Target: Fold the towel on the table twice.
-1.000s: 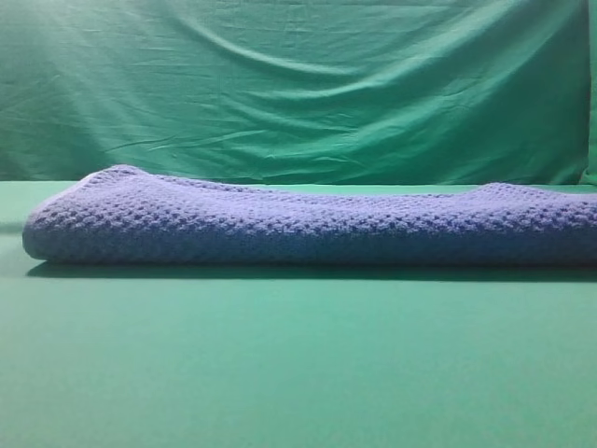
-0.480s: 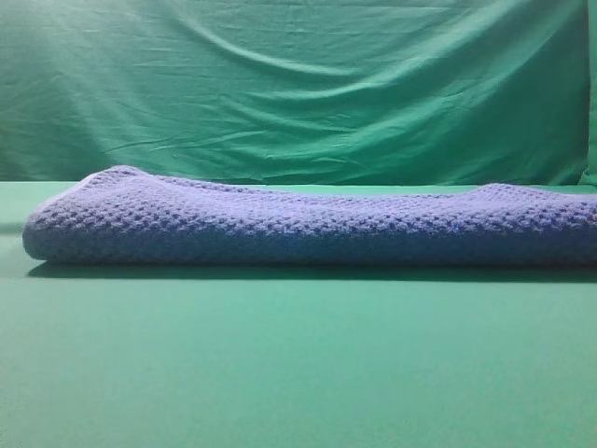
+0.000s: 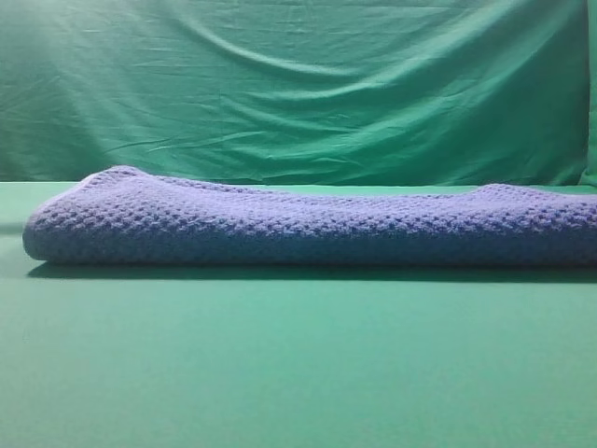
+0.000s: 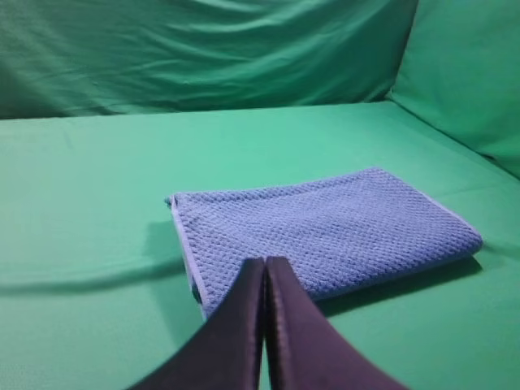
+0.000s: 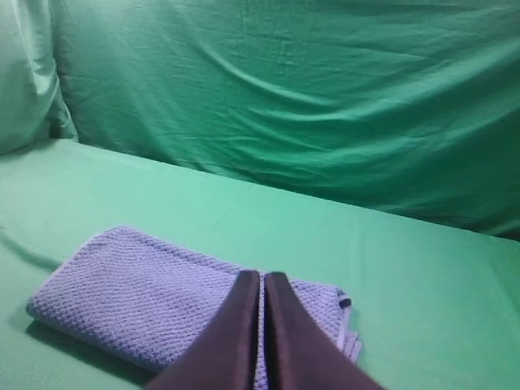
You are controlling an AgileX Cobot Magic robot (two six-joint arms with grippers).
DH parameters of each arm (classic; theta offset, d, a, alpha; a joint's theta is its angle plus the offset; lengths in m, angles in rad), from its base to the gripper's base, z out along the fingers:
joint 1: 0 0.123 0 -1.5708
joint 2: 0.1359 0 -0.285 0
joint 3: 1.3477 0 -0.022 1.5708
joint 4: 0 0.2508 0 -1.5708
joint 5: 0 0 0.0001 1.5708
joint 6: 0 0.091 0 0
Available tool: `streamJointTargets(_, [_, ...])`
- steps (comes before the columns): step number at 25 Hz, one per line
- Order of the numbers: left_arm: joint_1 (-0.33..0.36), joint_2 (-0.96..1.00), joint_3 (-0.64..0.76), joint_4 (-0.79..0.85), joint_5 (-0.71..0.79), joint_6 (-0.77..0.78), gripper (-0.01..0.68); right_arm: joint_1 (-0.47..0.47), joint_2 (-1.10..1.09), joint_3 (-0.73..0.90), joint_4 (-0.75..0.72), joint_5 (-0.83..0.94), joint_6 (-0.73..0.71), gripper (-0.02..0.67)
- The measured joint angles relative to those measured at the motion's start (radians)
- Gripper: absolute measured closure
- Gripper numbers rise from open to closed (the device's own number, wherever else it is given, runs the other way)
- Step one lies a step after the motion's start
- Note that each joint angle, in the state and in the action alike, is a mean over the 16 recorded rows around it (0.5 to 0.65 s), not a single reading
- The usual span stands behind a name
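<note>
The light is soft and a bit dim, and it seems to come from above. The bumpy blue-grey towel (image 3: 308,227) drops a thin dark shadow on the flat green table (image 3: 298,364) along its near edge. The high view looks grainy and blurry. No glare shows.

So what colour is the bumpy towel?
Blue-grey with a waffle weave and a thin pale edge; the towel shows best in the left wrist view.
</note>
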Motion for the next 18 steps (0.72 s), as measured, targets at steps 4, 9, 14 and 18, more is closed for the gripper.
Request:
streamJointTargets(4, [0.0,-0.053,0.012,0.093,0.02,-0.076,0.673,0.0,-0.044,0.033,0.015,-0.001,-0.005,0.649])
streamJointTargets(9, [0.0,-0.084,0.065,0.182,-0.002,-0.145,0.673,0.0,-0.062,0.084,0.026,-0.031,-0.006,0.649])
streamJointTargets(14, [0.0,-0.088,0.162,0.255,-0.101,-0.182,0.673,0.0,-0.063,0.165,0.028,-0.118,-0.006,0.649])
streamJointTargets(18, [0.0,-0.089,0.258,0.297,-0.207,-0.188,0.673,0.0,-0.063,0.251,0.028,-0.212,-0.006,0.649])
